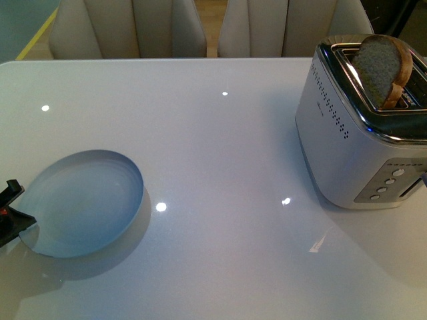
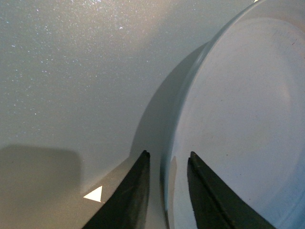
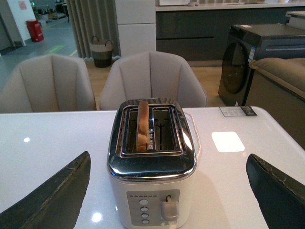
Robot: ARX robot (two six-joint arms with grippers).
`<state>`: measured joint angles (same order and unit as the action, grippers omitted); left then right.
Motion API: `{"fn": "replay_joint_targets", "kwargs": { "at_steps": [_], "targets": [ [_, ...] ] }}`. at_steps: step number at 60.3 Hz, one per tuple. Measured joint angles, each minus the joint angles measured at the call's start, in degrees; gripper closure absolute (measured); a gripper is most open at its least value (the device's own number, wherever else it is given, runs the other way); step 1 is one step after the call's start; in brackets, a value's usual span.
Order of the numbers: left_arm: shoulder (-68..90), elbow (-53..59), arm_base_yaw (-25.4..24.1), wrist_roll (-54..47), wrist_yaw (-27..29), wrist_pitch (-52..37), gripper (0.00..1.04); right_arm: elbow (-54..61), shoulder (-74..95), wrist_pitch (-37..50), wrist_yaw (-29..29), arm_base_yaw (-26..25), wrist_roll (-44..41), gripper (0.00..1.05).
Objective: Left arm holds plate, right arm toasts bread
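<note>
The pale blue-grey plate (image 1: pixel 83 203) rests on the white table at the front left, and my left gripper (image 1: pixel 15 212) is open around its near rim. In the left wrist view the two black fingers (image 2: pixel 133 195) straddle the plate's (image 2: pixel 238 124) edge. The bread (image 1: pixel 380 70) stands upright in one slot of the silver toaster (image 1: pixel 353 147) at the right, its top sticking out. My right gripper (image 3: pixel 167 164) is open and faces the toaster (image 3: pixel 150 167) from its lever side, fingers wide apart on both sides; the bread (image 3: pixel 142 125) shows edge-on in the slot.
The toaster's lever (image 3: pixel 169 209) and a column of round buttons (image 3: pixel 143 212) are on its near face. Beige chairs (image 1: pixel 127 27) line the table's far edge. A small card (image 3: pixel 237 111) lies on the table beyond the toaster.
</note>
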<state>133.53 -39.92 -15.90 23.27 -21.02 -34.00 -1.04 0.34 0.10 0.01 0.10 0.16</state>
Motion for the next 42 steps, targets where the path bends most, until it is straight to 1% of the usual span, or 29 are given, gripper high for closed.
{"fn": "replay_joint_targets", "kwargs": {
  "at_steps": [1, 3, 4, 6, 13, 16, 20, 25, 30, 42],
  "targets": [
    [-0.02, 0.07, 0.09, 0.15, 0.00, 0.00, 0.73, 0.00, 0.00, 0.00, 0.00, 0.00, 0.00, 0.09],
    [-0.04, 0.15, 0.20, 0.35, 0.00, 0.02, 0.70, 0.00, 0.00, 0.00, 0.00, 0.00, 0.00, 0.09],
    [-0.17, 0.35, 0.39, 0.63, 0.02, 0.04, 0.65, 0.00, 0.00, -0.02, 0.00, 0.00, 0.00, 0.09],
    [-0.50, 0.72, 0.70, 1.07, 0.02, 0.04, 0.58, 0.00, 0.00, -0.02, 0.00, 0.00, 0.00, 0.09],
    [-2.86, 2.01, 1.84, 1.05, 1.38, 0.74, 0.40, 0.00, 0.00, -0.02, 0.00, 0.00, 0.00, 0.09],
    [-5.01, 3.06, 2.34, 1.27, 1.40, 0.59, 0.31, 0.00, 0.00, 0.00, 0.00, 0.00, 0.00, 0.09],
    [-7.87, 4.15, 2.99, 0.96, 2.19, 0.52, 0.22, 0.00, 0.00, 0.00, 0.00, 0.00, 0.00, 0.09],
    [-14.71, 6.23, 4.31, 0.68, 3.61, 0.66, 0.06, 0.00, 0.00, -0.02, 0.00, 0.00, 0.00, 0.09],
    [-19.82, 7.48, 5.22, 0.87, 4.46, 1.16, 0.08, 0.00, 0.00, -0.02, 0.00, 0.00, 0.00, 0.09],
    [-35.82, 10.12, 7.89, 2.95, 7.26, 5.38, 0.07, 0.00, 0.00, -0.02, 0.00, 0.00, 0.00, 0.09]
  ]
}}
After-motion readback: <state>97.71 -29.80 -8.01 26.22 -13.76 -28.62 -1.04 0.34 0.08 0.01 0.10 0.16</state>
